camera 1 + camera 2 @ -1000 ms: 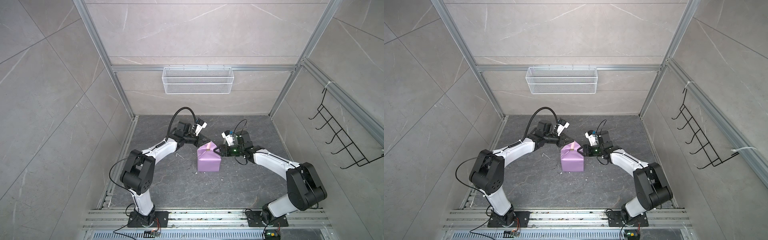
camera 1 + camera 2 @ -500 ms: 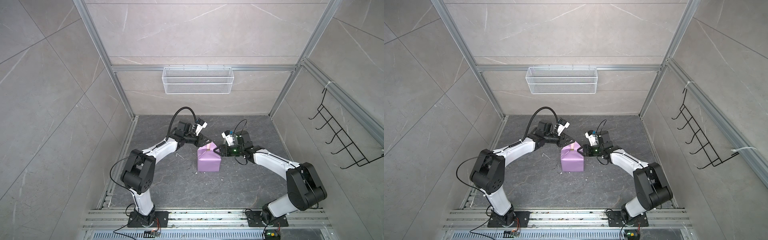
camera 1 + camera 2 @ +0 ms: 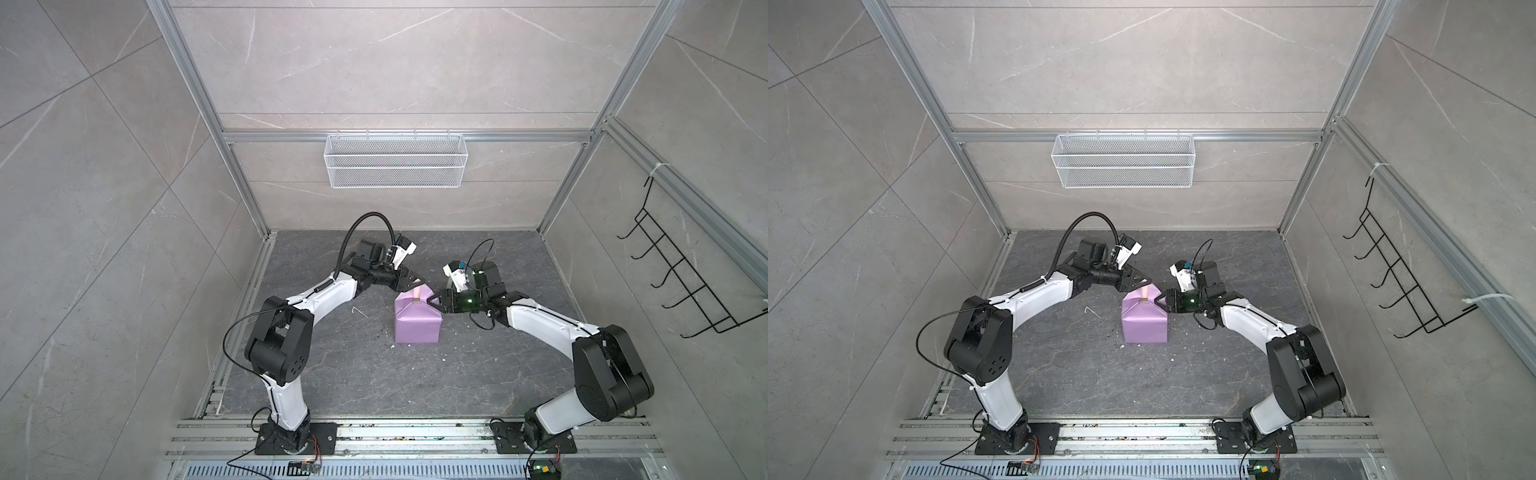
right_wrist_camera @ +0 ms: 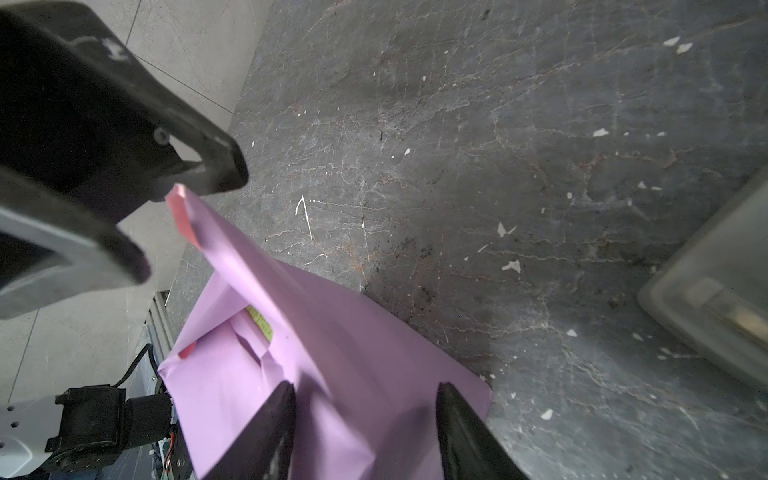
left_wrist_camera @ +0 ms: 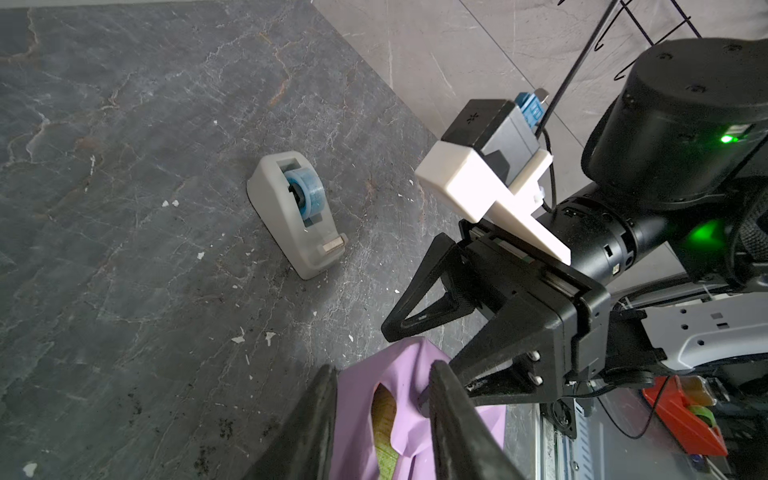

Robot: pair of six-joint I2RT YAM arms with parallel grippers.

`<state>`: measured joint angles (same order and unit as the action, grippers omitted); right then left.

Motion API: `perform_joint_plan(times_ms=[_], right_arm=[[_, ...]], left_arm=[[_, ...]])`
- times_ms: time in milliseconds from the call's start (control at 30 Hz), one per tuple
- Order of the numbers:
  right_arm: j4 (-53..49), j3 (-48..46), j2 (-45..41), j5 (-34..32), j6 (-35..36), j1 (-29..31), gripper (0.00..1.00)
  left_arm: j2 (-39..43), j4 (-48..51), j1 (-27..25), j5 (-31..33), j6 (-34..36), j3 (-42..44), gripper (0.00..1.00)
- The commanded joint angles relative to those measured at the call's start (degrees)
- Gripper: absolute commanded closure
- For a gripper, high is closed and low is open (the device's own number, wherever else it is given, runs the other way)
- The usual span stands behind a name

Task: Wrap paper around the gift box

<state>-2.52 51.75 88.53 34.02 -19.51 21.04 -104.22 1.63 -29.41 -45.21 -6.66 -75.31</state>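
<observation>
The gift box [image 4: 259,322] stands on the floor between my two grippers, and the paper [image 3: 415,324] already covers it on the sides that I can see. Only a thin olive strip of the box shows through the open end of the wrapping, and both of my hands are at this end. So I judge that the main wrapping is done and that the step now is closing the end flaps.

The fingers of my left gripper [image 5: 382,368] are apart. The lilac paper lies in the gap between them, but they do not press it. One long pointed flap [image 4: 180,212] rises from the open end, and its tip, which shows the pink side, is just under my left fingertips. My right gripper [image 4: 365,386] also has its fingers apart. They stand on both sides of the paper at the corner of the parcel, and I do not see them clamped on anything.

For the next move, I think the standing flap must be folded down flat over the opening and held there. The tape dispenser [image 5: 297,220] stands beyond my left gripper, well apart from the parcel. One hand should keep the flap down while the other hand brings tape. The paper is thin, so the pressing must be gentle.
</observation>
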Motion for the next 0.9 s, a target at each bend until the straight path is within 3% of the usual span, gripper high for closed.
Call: perform_joint_plan(times_ms=[0, 367, 600, 867], right_arm=[[-2.3, 0.3, 0.7, -1.5, 1.2, 0.7, 0.44], [-2.4, 0.4, 0.0, -1.6, 0.7, 0.7, 0.41], [-2.5, 0.5, -2.9, 0.0, -2.5, 0.7, 0.34], [-3.6, -1.8, -7.1, 0.8, -6.1, 0.7, 0.34]], left_arm=[[-0.4, 1.0, -0.4, -1.7, 1.4, -2.3, 0.65], [-0.1, 1.3, -0.4, -2.3, 1.9, -2.6, 0.99], [2.2, 0.7, -0.4, -1.1, 2.1, -1.1, 1.0], [4.0, -0.3, -0.5, 0.6, 1.7, 0.8, 1.0]])
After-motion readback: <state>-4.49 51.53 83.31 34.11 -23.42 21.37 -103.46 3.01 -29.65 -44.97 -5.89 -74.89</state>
